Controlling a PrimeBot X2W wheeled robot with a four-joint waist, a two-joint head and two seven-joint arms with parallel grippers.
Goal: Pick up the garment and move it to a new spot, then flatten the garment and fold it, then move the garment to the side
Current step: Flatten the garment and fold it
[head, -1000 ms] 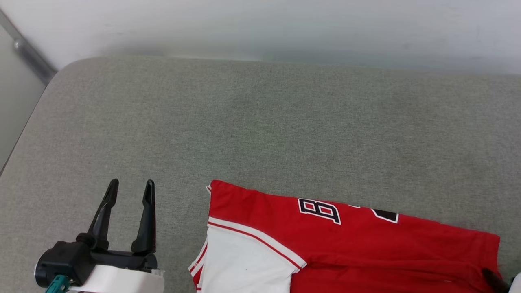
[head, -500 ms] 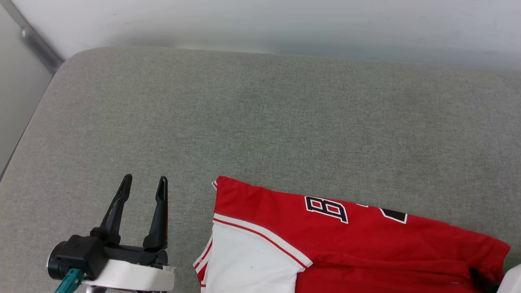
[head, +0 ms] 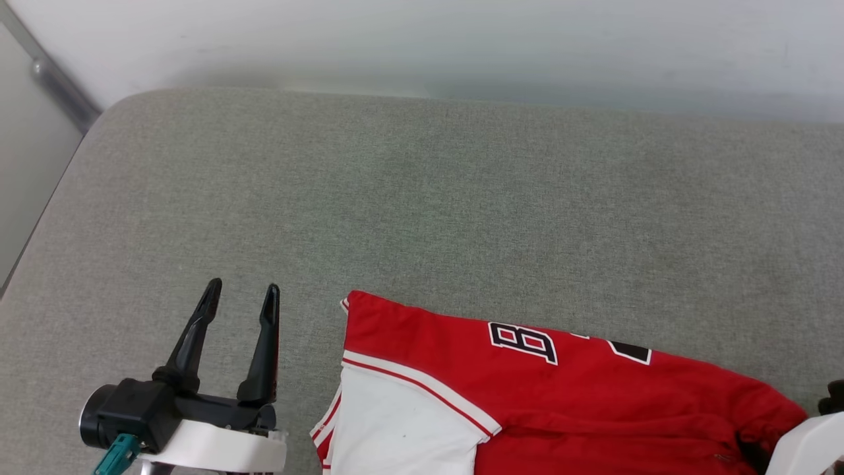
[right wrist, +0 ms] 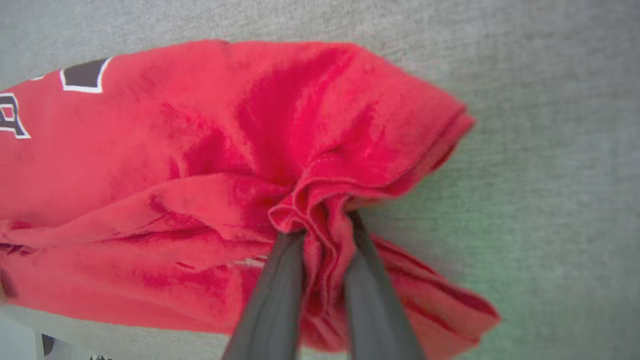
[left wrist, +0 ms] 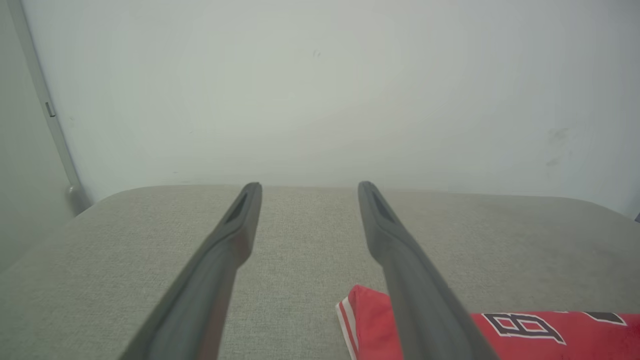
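The garment (head: 560, 402), a red jersey with a white sleeve and black white-outlined lettering, lies on the grey padded surface (head: 422, 198) at the lower middle and right of the head view. My right gripper (right wrist: 324, 225) is shut on a bunched fold at the garment's (right wrist: 200, 140) red hem end; its pale forearm (head: 808, 442) shows at the lower right corner. My left gripper (head: 242, 293) is open and holds nothing, a short way left of the shirt's shoulder. Past its right finger in the left wrist view (left wrist: 308, 186), the garment's corner (left wrist: 525, 330) is visible.
A pale wall (head: 461, 39) runs along the far edge of the padded surface. A metal rail (head: 59, 86) slants down at the far left, beyond the surface's rounded corner. Bare grey padding spreads beyond and left of the shirt.
The head camera has shifted a little. My left gripper has come closer to the shirt's shoulder, still open. The shirt's right end has bunched up and the right forearm has come further into view.
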